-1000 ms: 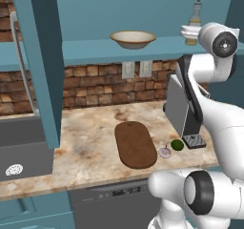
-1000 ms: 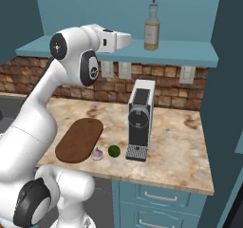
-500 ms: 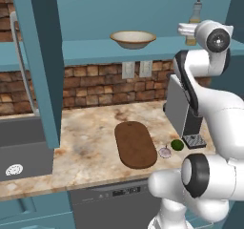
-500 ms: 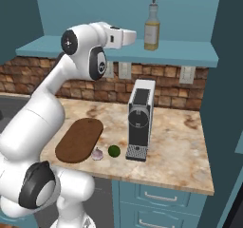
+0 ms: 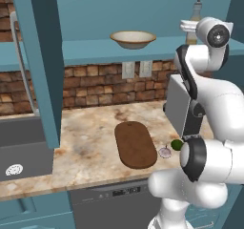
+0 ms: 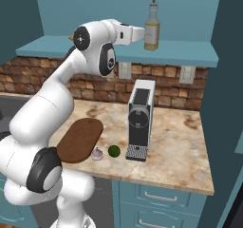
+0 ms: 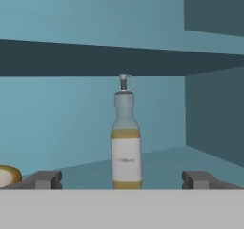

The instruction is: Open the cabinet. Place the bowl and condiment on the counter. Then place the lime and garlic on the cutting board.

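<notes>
Gripper (image 7: 122,179): white two-finger hand with dark tips, jaws spread wide apart, nothing between them; one tip at 8 o'clock and one at 4 o'clock of the hand view. In the right base view it is level with the lower shelf and has advanced toward the bottle since a second ago, now just beside it at the bottle's 9 o'clock; contact cannot be told.

Condiment (image 7: 126,137): one clear bottle of yellowish liquid with narrow neck and grey cap, upright on the shelf of the open teal-blue wall cabinet (image 6: 118,49), centred between the two tips in the hand view. Place unchanged.

Bowl (image 5: 133,38): one wide shallow cream bowl with brown rim, on the same shelf, at 9 o'clock of the bottle and well apart. Unmoved.

Cutting board (image 5: 135,143): one dark brown wooden oval board, flat on the beige marbled stone counter (image 5: 90,137), bare.

Garlic (image 6: 97,154): one pale bulb with purple streaks, on the counter just beside the board's end.

Lime (image 6: 114,150): one small dark-green fruit, at 3 o'clock of the garlic, near it. Both unmoved.

Coffee machine (image 6: 140,119): one black and silver unit, at 3 o'clock of the lime.
</notes>
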{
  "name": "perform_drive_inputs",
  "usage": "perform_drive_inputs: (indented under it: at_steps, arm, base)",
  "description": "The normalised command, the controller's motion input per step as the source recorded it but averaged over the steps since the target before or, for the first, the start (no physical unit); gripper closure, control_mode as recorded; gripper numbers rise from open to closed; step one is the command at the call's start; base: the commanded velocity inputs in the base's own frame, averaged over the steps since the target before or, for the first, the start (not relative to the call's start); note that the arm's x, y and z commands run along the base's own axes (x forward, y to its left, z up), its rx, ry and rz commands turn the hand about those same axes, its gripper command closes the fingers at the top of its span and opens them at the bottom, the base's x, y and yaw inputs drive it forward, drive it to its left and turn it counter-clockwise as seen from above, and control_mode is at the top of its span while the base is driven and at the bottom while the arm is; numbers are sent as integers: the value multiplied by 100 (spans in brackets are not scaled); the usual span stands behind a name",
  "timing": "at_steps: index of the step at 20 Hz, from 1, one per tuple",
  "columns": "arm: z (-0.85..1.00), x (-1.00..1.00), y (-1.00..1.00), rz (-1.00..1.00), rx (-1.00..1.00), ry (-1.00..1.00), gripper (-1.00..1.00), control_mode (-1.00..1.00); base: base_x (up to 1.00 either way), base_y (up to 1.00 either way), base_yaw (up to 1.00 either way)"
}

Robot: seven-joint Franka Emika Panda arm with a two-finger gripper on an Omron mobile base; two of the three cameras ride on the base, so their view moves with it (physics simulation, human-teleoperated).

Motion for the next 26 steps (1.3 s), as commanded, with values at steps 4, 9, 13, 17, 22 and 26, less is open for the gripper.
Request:
perform_drive_inputs:
  at_steps: [4, 9, 13, 17, 22, 26]
  arm:
    - [0, 31, -8, 0, 0, 0, -100, -100]
    - [0, 30, -7, 0, 0, 0, -100, -100]
    - [0, 29, -10, 0, 0, 0, -100, -100]
    - [0, 27, -12, 0, 0, 0, -100, -100]
    - [0, 23, -16, 0, 0, 0, -100, -100]
    - [0, 20, -15, 0, 0, 0, -100, -100]
  base:
    - [0, 0, 0]
    - [0, 0, 0]
    - [0, 0, 0]
    - [0, 0, 0]
    - [0, 0, 0]
    - [0, 0, 0]
